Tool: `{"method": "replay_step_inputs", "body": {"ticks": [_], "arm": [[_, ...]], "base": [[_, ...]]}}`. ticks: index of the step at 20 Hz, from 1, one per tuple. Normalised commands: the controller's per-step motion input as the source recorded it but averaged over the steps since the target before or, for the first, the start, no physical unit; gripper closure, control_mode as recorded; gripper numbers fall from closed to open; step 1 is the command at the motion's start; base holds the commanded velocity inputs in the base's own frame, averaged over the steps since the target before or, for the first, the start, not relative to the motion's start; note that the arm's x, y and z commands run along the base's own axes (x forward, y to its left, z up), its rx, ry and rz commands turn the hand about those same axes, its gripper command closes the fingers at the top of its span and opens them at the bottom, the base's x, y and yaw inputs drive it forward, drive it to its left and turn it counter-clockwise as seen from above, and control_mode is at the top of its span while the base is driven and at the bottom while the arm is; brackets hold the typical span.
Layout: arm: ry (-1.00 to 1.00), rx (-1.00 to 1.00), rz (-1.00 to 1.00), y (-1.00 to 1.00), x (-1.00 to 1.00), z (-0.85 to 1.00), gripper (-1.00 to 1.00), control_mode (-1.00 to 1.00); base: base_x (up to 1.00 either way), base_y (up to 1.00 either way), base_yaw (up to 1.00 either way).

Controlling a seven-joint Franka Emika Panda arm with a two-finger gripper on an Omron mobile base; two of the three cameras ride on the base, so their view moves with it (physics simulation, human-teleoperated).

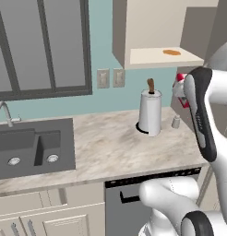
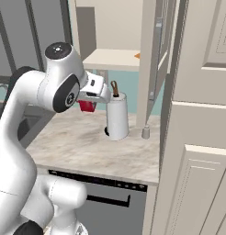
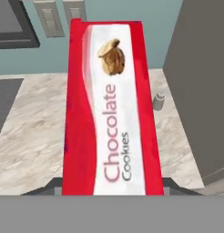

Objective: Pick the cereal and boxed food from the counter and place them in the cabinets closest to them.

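Hand (image 2: 89, 98) pinching red cookie box (image 3: 109, 109), lifted clear above worktop (image 1: 110, 147); open cabinet shelf (image 1: 161, 57) above hand, likely destination.

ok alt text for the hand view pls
A red and white Chocolate Cookies box is held in the jaws, running up the middle of the view above the marbled counter. A small grey shaker stands on the counter beside a grey panel.
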Motion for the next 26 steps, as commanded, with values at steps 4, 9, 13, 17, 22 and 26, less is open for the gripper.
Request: {"method": "replay_step_inputs", "body": {"ticks": [4, 9, 13, 17, 22, 26], "arm": [[-0.01, 0.00, 0.00, 0.00, 0.02, 0.02, 1.00, -1.00], [-0.02, 0.04, 0.00, -0.08, 0.01, 0.30, 1.00, -1.00], [-0.02, 0.05, 0.00, -0.01, 0.01, 0.57, 1.00, -1.00], [-0.08, 0.04, 0.00, 0.00, -0.01, 0.60, 1.00, -1.00], [-0.17, -0.03, 0.01, 0.00, 0.00, 0.27, 1.00, -1.00], [-0.10, -0.11, 0.04, 0.00, 0.00, 0.02, 1.00, -1.00]], "base": [[0.00, 0.00, 0.00], [0.00, 0.00, 0.00], [0.00, 0.00, 0.00], [0.00, 0.00, 0.00], [0.00, 0.00, 0.00], [0.00, 0.00, 0.00]]}}
